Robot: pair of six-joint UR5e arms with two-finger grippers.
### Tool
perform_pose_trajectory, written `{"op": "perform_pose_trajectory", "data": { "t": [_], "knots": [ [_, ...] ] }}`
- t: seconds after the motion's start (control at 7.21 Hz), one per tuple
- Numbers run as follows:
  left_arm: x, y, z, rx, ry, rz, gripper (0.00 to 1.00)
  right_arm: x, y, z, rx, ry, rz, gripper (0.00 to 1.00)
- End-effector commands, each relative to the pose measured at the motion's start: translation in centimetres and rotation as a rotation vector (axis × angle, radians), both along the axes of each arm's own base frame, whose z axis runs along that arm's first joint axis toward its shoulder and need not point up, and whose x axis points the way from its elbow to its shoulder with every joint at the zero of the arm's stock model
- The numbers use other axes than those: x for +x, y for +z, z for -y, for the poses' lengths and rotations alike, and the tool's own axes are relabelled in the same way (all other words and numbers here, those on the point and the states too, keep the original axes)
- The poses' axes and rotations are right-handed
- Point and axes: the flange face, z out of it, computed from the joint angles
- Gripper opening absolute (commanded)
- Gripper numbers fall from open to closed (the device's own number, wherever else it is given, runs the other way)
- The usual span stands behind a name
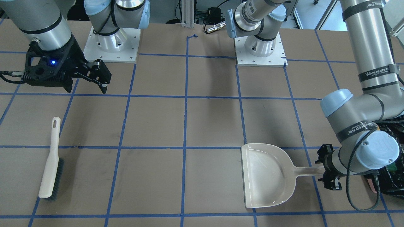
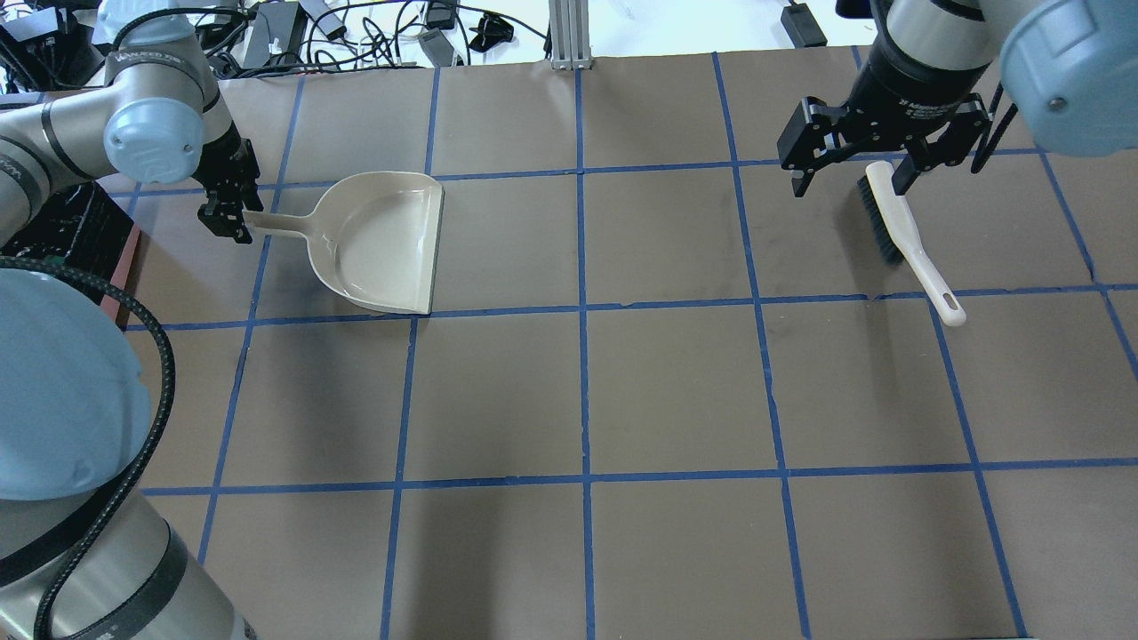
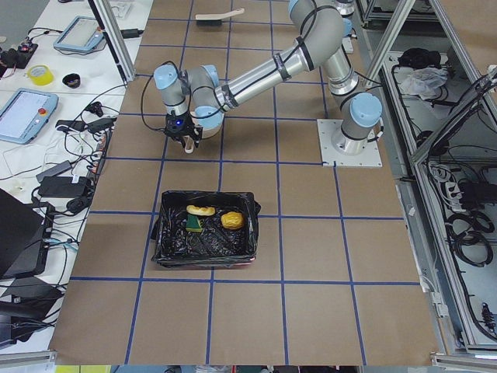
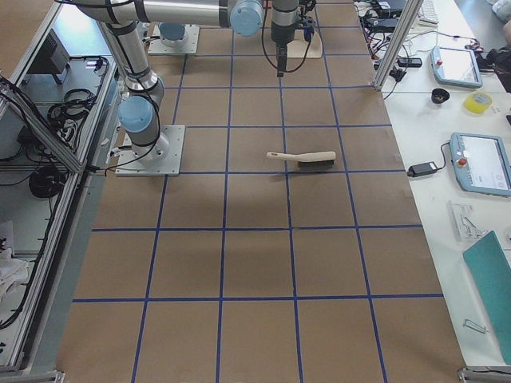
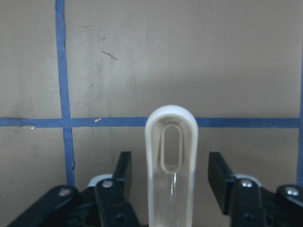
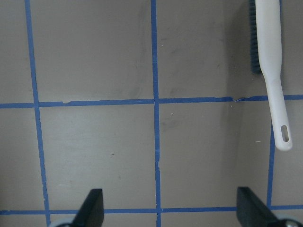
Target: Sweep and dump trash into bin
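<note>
Left gripper [image 5: 170, 172]: fingers apart, straddling the dustpan handle [image 5: 171, 198] — you can see gaps both sides.
Right gripper [image 2: 849, 187]: wide open — above the brush [image 2: 900, 233].
Trash [image 3: 232, 221]: three pieces in the bin [image 3: 203, 247].

"WANJEED" in white letters on a black strap [image 1: 377, 75] around the left arm [image 1: 367, 41].

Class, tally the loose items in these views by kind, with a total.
Trash pieces: 3 (golden-brown lumpy blob, tan curved piece, flat yellow-green wedge)
Pink bin lined with a black plastic bag: 1
Beige plastic dustpan: 1
White-handled dark-bristled brush: 1
Total: 6
</note>
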Motion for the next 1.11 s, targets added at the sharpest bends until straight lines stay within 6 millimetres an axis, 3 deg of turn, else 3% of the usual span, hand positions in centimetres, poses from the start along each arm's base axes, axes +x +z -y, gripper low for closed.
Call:
{"op": "perform_pose_trajectory", "data": {
  "t": [0.0, 0.14, 0.55, 0.69, 0.97],
  "knots": [
    [0.3, 1.6, 0.2, -0.025, 0.001, 0.019, 0.92, 0.1, 0.3, 0.0, -0.004, -0.012, 0.009, 1.0],
    [0.8, 3.5, 0.5, -0.06, 0.006, 0.09, 1.0, 0.1, 0.2, 0.0, 0.0, -0.073, 0.003, 1.0],
    [0.7, 8.0, 0.3, -0.157, -0.015, 0.235, 1.0, 2.8, -0.1, -0.6, -0.001, -0.021, -0.07, 1.0],
    [-0.8, 9.8, 0.1, -0.162, -0.096, 0.253, 1.0, 3.0, -0.2, -0.6, 0.001, -0.019, -0.066, 1.0],
    [-4.7, 13.4, -0.9, -0.104, -0.502, 0.244, 1.0, 3.1, -0.3, -0.6, 0.003, -0.018, -0.054, 1.0]
  ]
}}
